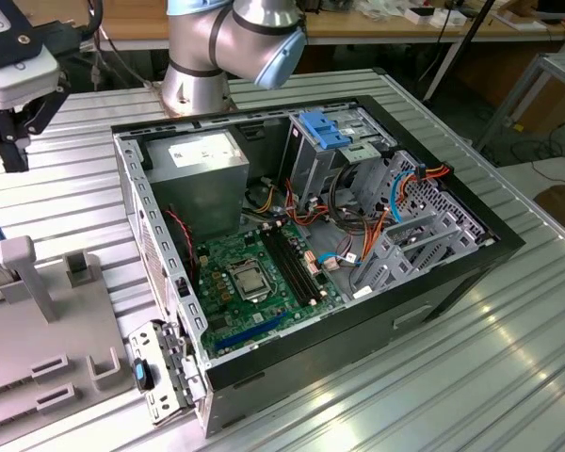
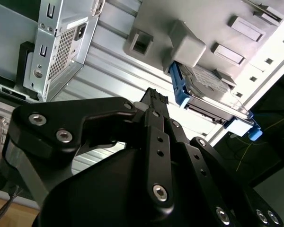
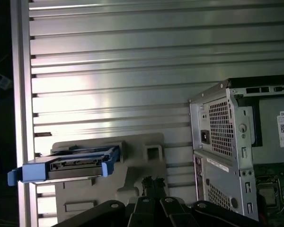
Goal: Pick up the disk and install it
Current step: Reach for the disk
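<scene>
Starting at the exterior view's left, your claw (image 1: 9, 151) hangs over the ribbed table (image 1: 508, 358), fingers drawn together and gripping nothing. Near it stands the grey holder (image 1: 38, 282). The disk (image 3: 75, 163) sits on edge in that holder, beyond the claw's tips and clear of them. The open computer case (image 1: 311, 235) lies well off to the claw's side, toward the exterior view's right.

Grey-metal disk (image 3: 68, 164), blue-framed, standing on edge in the grey holder (image 3: 142, 172), one blue end overhanging
</scene>
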Controlling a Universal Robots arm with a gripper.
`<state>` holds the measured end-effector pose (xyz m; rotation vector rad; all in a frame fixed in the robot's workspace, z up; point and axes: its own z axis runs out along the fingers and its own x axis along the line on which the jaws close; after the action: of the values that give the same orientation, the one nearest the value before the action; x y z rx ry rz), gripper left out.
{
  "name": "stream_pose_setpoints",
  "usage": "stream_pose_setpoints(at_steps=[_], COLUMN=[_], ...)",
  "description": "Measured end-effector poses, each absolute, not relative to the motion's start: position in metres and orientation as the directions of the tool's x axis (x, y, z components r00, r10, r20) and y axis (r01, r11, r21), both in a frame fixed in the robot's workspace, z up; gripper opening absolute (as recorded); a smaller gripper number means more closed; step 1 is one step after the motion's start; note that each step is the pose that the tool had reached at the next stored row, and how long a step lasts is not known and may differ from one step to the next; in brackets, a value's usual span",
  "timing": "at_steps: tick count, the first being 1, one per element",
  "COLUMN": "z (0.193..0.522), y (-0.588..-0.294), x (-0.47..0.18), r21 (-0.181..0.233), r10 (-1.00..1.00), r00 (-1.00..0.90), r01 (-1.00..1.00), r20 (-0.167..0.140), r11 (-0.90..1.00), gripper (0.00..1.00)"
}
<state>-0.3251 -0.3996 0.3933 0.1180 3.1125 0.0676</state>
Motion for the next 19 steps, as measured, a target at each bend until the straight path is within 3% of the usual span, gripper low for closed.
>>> stream_pose_setpoints(at_steps=[19], z=[0.393], y=[-0.396], x=[-0.406], r21=[0.044], r10=[0.040], r00=[-0.999], r01=[0.038], r20=[-0.025], r11=[0.998], gripper=[0.11])
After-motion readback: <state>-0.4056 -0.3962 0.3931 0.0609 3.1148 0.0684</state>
